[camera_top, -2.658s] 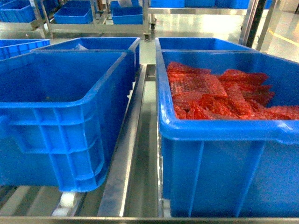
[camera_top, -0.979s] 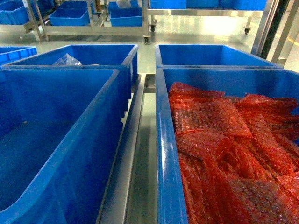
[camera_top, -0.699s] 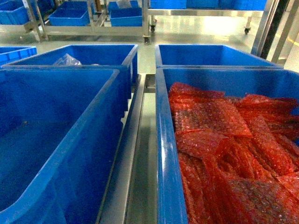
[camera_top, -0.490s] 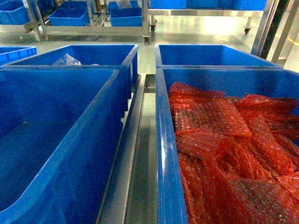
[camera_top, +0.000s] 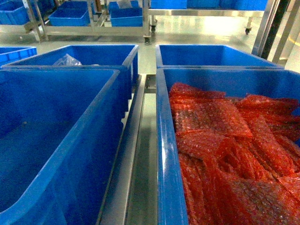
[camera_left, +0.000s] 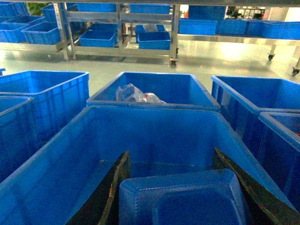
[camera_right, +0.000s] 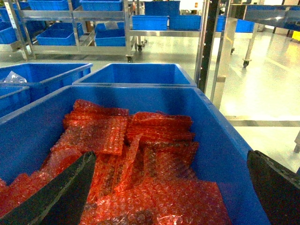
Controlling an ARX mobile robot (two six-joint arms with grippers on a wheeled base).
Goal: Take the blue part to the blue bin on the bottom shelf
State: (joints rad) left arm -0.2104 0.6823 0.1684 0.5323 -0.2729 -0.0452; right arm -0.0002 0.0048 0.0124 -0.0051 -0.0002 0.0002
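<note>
Shelf rail (camera_top: 126, 159) separates two blue bins, pincers spread.

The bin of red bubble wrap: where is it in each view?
Head: bin of red bubble wrap fills the right half.
Left wrist: partly visible at the right edge.
Right wrist: bin of red bubble wrap fills the lower frame.
Shared landmark: the crumpled clear bag.

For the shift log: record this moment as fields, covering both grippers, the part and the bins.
left gripper: over the near left bin, fingers flanking the blue part, apparently gripping it
right gripper: open, empty, above the near right bin
near right bin contents: red bubble wrap
far left bin: holds a clear plastic bag
centre rail: between the near bins
</note>
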